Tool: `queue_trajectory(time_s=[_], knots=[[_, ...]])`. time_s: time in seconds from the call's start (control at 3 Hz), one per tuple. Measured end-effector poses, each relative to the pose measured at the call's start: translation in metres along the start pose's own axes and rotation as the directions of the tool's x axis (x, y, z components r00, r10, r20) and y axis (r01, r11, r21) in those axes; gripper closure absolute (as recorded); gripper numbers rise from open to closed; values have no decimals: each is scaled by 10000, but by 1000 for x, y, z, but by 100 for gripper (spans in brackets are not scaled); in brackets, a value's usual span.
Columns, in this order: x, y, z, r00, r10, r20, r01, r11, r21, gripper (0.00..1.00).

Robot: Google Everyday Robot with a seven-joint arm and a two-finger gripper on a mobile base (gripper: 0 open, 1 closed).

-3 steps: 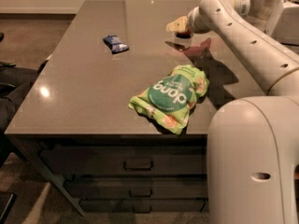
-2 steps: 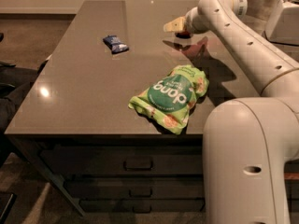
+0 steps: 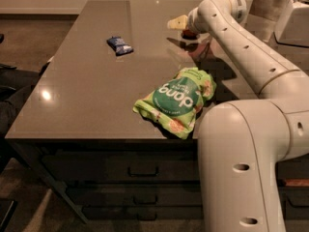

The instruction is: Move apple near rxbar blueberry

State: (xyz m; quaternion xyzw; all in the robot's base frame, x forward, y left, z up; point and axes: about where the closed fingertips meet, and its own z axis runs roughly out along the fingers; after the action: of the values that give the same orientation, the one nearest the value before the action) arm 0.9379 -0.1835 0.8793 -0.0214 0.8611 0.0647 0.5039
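1. The apple [image 3: 189,33] is seen only as a small dark red patch at the far right of the table [image 3: 87,81], just under the gripper [image 3: 181,25].
2. Most of the apple is covered by the gripper and the arm [image 3: 251,47]; its stem dimple and yellowish patches cannot be made out.
3. The apple rests on the table.
4. The gripper is placed over the far right part of the table, at the end of the white arm. It is not pinching the apple; whether it is spread or closed cannot be told.
5. The rxbar [image 3: 119,45], flat and dark blue, is laid on the table to the left of the apple, well apart from it.
6. A green bag [image 3: 178,100] is laid at the near right edge of the table, nearer than the apple. Its right side is clear of the arm's large near segment.
7. Drawers [image 3: 142,170] under the table are dark and hard to make out.
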Motion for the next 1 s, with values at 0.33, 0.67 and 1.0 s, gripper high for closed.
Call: queue_trajectory(time_s=[0.33, 0.67, 1.0], knots=[[-2, 0, 7, 9996, 209, 175, -213, 9995, 212, 25], [-3, 1, 8, 9991, 327, 286, -334, 9992, 240, 49], [-7, 13, -12, 9979, 360, 543, -337, 9985, -425, 80]])
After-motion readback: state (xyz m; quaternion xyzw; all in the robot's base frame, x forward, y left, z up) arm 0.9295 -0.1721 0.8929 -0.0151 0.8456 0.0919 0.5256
